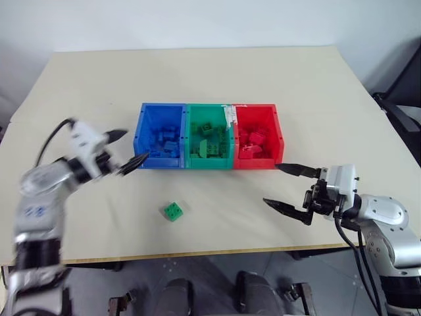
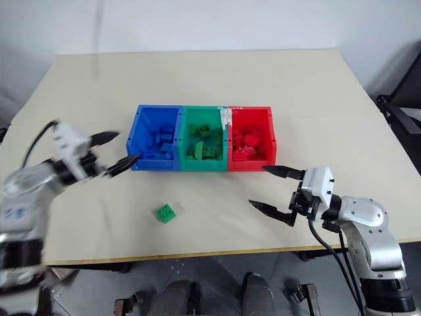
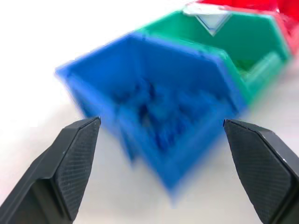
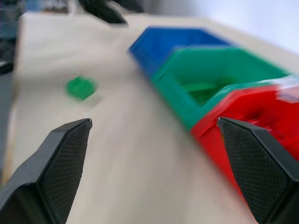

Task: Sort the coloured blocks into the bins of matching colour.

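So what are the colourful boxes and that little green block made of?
The boxes look like hard moulded plastic: thin walls, bright even colour, slight shine. The green block seems to be plastic too, with studs on top. The table looks like matte pale board, perhaps laminate.

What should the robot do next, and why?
Probably reach an open hand down to the green block. It is the one block lying loose on the table, in front of the bins, and both the left hand and right hand are empty.
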{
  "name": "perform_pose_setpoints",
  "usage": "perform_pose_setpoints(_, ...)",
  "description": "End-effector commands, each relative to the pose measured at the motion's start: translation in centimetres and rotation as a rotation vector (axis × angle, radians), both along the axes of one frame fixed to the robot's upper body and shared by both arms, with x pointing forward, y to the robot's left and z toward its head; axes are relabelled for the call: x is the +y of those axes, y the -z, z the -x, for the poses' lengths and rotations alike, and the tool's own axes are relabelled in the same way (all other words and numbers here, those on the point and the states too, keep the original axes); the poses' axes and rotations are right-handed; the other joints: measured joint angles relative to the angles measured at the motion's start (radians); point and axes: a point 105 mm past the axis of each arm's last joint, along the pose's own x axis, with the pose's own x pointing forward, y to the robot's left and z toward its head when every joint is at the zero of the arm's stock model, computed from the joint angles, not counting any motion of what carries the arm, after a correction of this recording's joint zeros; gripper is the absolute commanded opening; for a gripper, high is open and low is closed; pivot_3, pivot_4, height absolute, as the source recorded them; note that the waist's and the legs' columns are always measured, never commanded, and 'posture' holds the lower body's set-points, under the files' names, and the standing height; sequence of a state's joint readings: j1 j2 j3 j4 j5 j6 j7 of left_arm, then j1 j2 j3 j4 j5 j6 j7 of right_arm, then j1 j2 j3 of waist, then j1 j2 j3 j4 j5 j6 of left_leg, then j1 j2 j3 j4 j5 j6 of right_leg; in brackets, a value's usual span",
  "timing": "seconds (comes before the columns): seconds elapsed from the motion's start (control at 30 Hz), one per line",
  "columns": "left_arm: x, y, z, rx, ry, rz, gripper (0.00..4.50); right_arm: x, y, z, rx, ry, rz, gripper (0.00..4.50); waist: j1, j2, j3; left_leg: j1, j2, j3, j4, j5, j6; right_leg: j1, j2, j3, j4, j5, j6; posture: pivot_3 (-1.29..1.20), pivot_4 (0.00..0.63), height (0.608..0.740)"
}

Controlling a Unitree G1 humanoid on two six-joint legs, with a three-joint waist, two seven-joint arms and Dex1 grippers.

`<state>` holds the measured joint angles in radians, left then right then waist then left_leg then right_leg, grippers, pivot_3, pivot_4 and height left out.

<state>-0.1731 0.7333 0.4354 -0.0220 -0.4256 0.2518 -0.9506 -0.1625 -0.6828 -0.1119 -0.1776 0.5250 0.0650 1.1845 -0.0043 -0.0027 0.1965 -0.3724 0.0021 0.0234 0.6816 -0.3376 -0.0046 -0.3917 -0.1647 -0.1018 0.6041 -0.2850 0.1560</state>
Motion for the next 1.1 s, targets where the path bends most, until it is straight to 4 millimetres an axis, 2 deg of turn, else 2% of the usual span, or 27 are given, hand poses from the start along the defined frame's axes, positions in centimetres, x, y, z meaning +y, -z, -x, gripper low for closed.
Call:
perform_pose_setpoints(0.03, 1.8, -0.4, 3.2, 0.008, 0.026, 0.000, 4.47, 0.1, -0.4, 0.0, -0.017, -0.067, 0.043, 4.50, 0.003, 0.000, 0.000, 0.000, 0.000, 0.000, 0.000, 0.000, 0.000, 0.000, 0.000, 0.000, 0.000, 0.000, 0.000, 0.00, 0.150, 0.740)
perform_pose_setpoints(0.13, 3.4, 1.1, 5.4, 0.060, -0.006, -0.019, 4.47, 0.3, -0.1, -0.2, 0.002, -0.129, 0.081, 4.50, 0.017, 0.000, 0.000, 0.000, 0.000, 0.000, 0.001, -0.001, 0.000, 0.001, 0.000, 0.000, 0.000, 0.000, 0.000, 0.00, 0.150, 0.740)
perform_pose_setpoints(0.23, 2.9, 1.8, 6.5, 0.074, 0.030, -0.062, 4.47, 0.6, 0.1, -0.3, 0.009, -0.180, 0.114, 4.50, 0.027, -0.001, 0.000, 0.001, 0.000, 0.000, 0.002, -0.001, 0.000, 0.001, 0.000, 0.000, 0.000, 0.000, 0.000, 0.00, 0.150, 0.740)
perform_pose_setpoints(0.33, -1.1, 1.6, 6.2, 0.066, 0.173, -0.115, 4.47, 0.4, 0.1, -0.6, 0.015, -0.180, 0.118, 4.50, 0.032, -0.001, 0.000, 0.001, 0.000, 0.000, 0.002, -0.001, 0.000, 0.001, -0.001, 0.000, 0.000, 0.000, 0.000, 0.00, 0.150, 0.740)
perform_pose_setpoints(0.47, -7.5, 2.9, 6.0, 0.201, 0.341, -0.150, 4.47, -0.6, 0.6, -0.4, 0.035, -0.155, 0.148, 4.50, 0.028, -0.001, -0.001, 0.001, -0.001, -0.001, 0.002, -0.001, 0.000, 0.002, -0.001, 0.000, 0.000, 0.001, -0.001, 0.00, 0.150, 0.740)
perform_pose_setpoints(0.53, -9.6, 3.9, 6.2, 0.258, 0.362, -0.179, 4.47, -1.0, 0.7, -0.1, 0.037, -0.137, 0.150, 4.50, 0.027, -0.001, 0.000, 0.001, -0.001, 0.000, 0.001, -0.001, 0.000, 0.001, -0.001, 0.000, 0.001, 0.001, -0.001, 0.00, 0.150, 0.740)
perform_pose_setpoints(0.6, -10.8, 4.5, 6.2, 0.306, 0.354, -0.176, 4.47, -1.3, 0.7, 0.1, 0.037, -0.126, 0.151, 4.50, 0.019, -0.001, 0.000, 0.001, 0.000, 0.001, 0.001, -0.001, 0.000, 0.001, 0.000, 0.001, 0.001, 0.001, -0.001, 0.00, 0.150, 0.740)
perform_pose_setpoints(0.7, -11.5, 5.8, 5.1, 0.338, 0.273, -0.210, 4.47, -1.6, 1.0, 0.8, 0.045, -0.109, 0.149, 4.50, 0.017, -0.001, 0.000, 0.001, 0.000, 0.001, 0.000, -0.001, 0.000, 0.000, 0.000, 0.001, 0.001, 0.000, -0.001, 0.00, 0.150, 0.740)
perform_pose_setpoints(0.8, -11.3, 6.9, 3.2, 0.352, 0.174, -0.240, 4.47, -1.5, 1.5, 1.5, 0.047, -0.101, 0.153, 4.50, 0.026, -0.001, 0.000, 0.001, 0.000, 0.001, 0.001, -0.001, 0.000, 0.001, 0.000, 0.001, 0.001, 0.000, -0.001, 0.00, 0.150, 0.740)
perform_pose_setpoints(1.0, -12.0, 7.4, 2.9, 0.367, 0.195, -0.230, 4.47, -0.9, 1.3, 2.0, 0.035, -0.110, 0.144, 4.50, 0.028, -0.001, 0.000, 0.001, 0.000, 0.001, 0.001, -0.001, 0.000, 0.001, 0.000, 0.001, 0.001, 0.001, -0.001, 0.00, 0.150, 0.740)
perform_pose_setpoints(1.1, -12.9, 6.7, 2.7, 0.336, 0.220, -0.153, 3.86, -0.4, 1.4, 2.0, 0.028, -0.119, 0.141, 4.50, 0.029, -0.001, 0.000, 0.001, 0.000, 0.001, 0.001, -0.001, 0.000, 0.001, 0.000, 0.001, 0.000, 0.001, -0.001, 0.00, 0.150, 0.740)
